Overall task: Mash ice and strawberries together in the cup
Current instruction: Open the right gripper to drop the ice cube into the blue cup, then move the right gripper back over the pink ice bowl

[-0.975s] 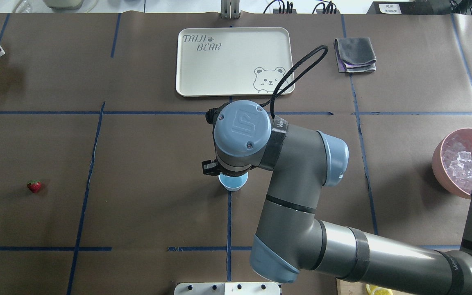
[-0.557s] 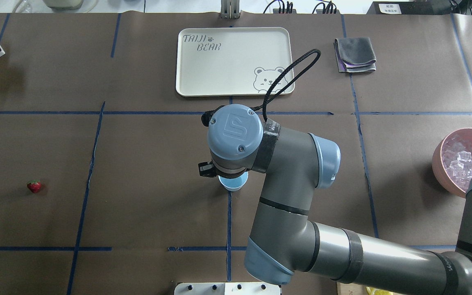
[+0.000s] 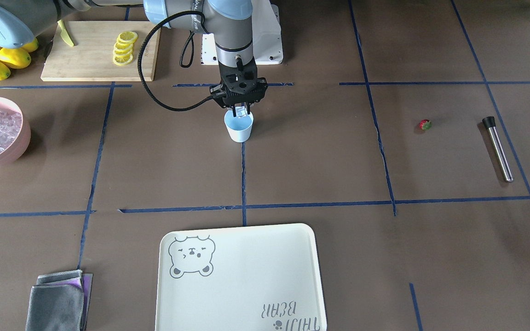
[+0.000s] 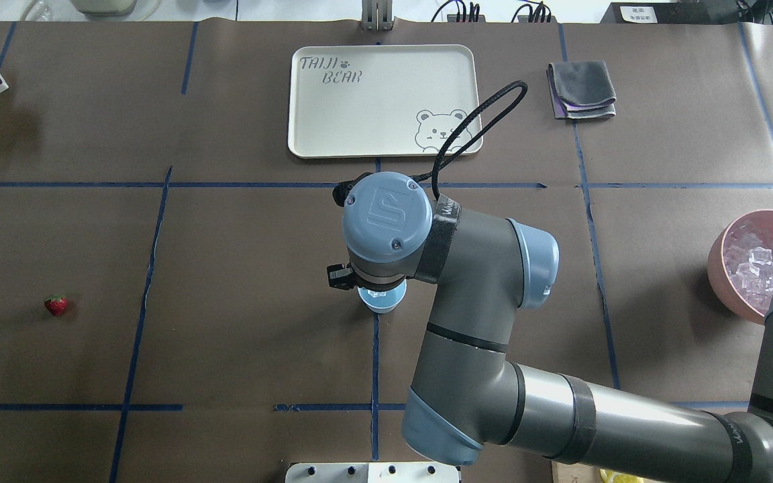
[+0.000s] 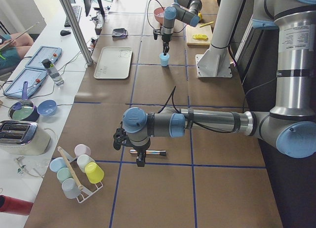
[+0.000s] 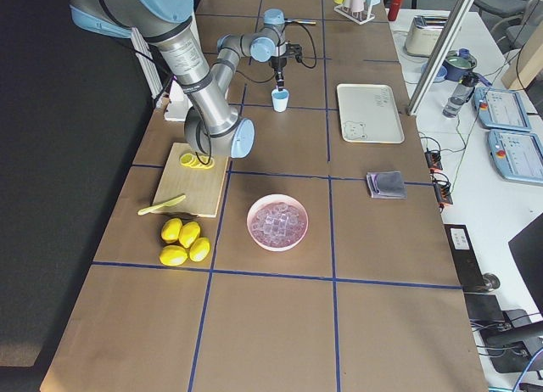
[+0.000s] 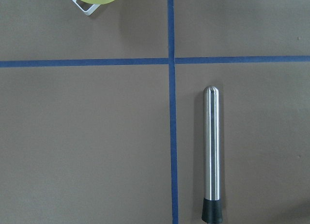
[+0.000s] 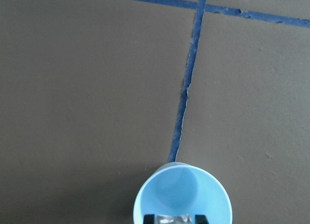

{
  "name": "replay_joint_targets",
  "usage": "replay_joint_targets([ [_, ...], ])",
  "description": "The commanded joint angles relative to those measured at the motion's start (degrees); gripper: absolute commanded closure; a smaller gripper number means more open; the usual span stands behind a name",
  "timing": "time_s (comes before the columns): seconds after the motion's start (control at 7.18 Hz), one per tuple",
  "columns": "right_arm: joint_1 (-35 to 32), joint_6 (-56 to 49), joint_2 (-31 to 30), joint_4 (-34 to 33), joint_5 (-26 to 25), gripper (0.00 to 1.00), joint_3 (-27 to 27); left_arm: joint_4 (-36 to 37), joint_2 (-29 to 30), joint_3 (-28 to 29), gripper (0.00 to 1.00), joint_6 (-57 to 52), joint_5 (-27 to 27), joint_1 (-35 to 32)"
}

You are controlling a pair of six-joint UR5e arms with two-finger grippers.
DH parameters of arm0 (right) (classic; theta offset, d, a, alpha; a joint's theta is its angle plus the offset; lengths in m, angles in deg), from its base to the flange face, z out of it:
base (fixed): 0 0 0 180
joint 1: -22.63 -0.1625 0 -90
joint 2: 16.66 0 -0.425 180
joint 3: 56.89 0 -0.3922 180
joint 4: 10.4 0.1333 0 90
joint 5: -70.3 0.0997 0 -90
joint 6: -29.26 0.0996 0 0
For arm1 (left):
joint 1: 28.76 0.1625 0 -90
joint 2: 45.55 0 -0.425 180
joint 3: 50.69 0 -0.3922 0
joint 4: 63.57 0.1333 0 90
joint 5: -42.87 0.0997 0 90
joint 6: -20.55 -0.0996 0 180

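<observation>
The cup, white outside and pale blue inside, stands upright at the table's middle. Directly above its mouth is my right gripper, opening around a clear cube of ice; in the right wrist view the cube sits between the two fingertips over the cup. More ice fills the pink bowl far to the right. One strawberry lies alone on the table's left side. My left gripper shows only in the exterior left view, hovering over a steel muddler; I cannot tell whether it is open.
A cream bear tray and a folded grey cloth lie on the far side. A cutting board with lemon slices and whole lemons sit by the robot's base. A rack of coloured cups stands at the left end.
My right arm has shifted slightly left and settled over the cup. The ice cube now shows above the cup's mouth in the overhead view.
</observation>
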Motion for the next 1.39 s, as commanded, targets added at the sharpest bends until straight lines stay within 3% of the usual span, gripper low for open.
replay_joint_targets([
  [0.0, -0.01, 0.0, 0.05, -0.15, 0.08, 0.01, -0.42, 0.0, 0.0, 0.0, 0.0, 0.0, 0.0, 0.0],
  [0.14, -0.7, 0.0, -0.3, -0.76, 0.26, 0.01, -2.08, 0.0, 0.0, -0.09, 0.0, 0.0, 0.0, 0.0],
  [0.28, -1.75, -0.17, -1.52, -6.94, 0.43, 0.01, -7.32, -0.08, 0.09, -0.18, 0.0, 0.35, 0.0, 0.0],
  [0.42, -4.37, -1.04, -5.01, -10.83, 0.78, 0.01, -13.98, -0.17, 0.26, -0.27, 0.0, 0.53, 0.0, 0.0],
  [0.56, -6.58, -3.75, -12.62, -10.87, 0.96, 0.01, -21.97, -0.17, 0.44, -0.18, 0.0, 0.53, 0.0, 0.0],
  [0.7, -9.64, -6.82, -16.43, -10.96, 0.96, 0.01, -25.96, -0.26, 0.44, -0.27, 0.0, 0.53, 0.0, 0.09],
  [0.84, -14.11, -7.29, -21.34, -10.35, 4.27, 0.01, -28.44, -0.26, 0.53, -0.18, 0.0, 0.53, 0.0, 0.09],
  [1.11, -27.72, -15.96, -30.22, -6.41, 17.96, 0.01, -30.21, -0.26, 0.88, -0.18, 0.0, 0.53, 0.0, 0.09],
  [1.25, -32.22, -19.3, -37.58, -1.52, 20.71, 0.01, -30.39, -0.26, 0.97, -0.27, 0.0, 0.53, -0.09, 0.09],
])
